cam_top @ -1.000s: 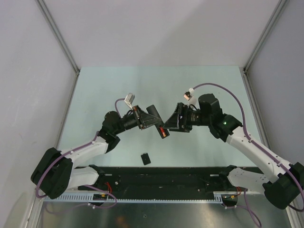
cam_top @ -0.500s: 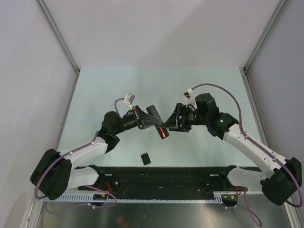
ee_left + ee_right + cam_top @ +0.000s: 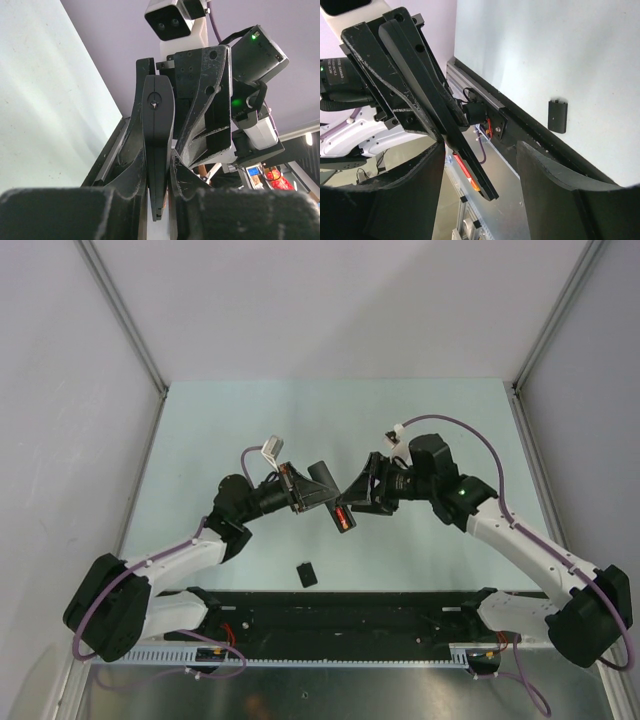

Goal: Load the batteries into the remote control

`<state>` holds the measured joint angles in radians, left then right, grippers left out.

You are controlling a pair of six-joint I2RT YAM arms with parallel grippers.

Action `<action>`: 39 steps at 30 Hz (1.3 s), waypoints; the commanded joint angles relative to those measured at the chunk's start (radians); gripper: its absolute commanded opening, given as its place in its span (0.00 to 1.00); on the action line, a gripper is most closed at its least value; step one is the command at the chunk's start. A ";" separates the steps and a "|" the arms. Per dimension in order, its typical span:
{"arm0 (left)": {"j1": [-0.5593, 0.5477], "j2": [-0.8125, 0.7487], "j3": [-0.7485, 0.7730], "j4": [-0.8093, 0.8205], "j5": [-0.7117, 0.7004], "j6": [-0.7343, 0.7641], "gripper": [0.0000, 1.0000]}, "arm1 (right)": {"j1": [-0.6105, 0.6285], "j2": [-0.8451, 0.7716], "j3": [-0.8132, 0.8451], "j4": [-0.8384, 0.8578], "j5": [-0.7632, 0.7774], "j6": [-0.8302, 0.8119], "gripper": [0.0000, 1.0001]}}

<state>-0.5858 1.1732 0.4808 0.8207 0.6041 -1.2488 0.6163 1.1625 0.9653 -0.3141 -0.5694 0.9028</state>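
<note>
The left gripper (image 3: 316, 492) pinches the remote (image 3: 472, 172) (1 red battery (image 3: 342, 519) sits inside). The right gripper (image 3: 352, 502), fingers spread, has moved closer to the remote, maybe to push the battery in.

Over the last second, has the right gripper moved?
Yes, slightly: judged against the black cover piece on the table, the right gripper has edged left toward the remote control in the left gripper.

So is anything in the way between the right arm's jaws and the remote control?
Nothing visible does. The right gripper has its jaws open right beside the remote control, which the left gripper clamps in the air.
</note>
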 commanded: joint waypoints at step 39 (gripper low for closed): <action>0.003 0.026 0.042 -0.054 -0.010 -0.023 0.00 | 0.020 -0.040 -0.039 -0.025 0.112 -0.053 0.65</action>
<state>-0.5858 1.1938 0.4866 0.7586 0.6037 -1.2572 0.6415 1.1496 0.9287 -0.3309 -0.5014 0.8783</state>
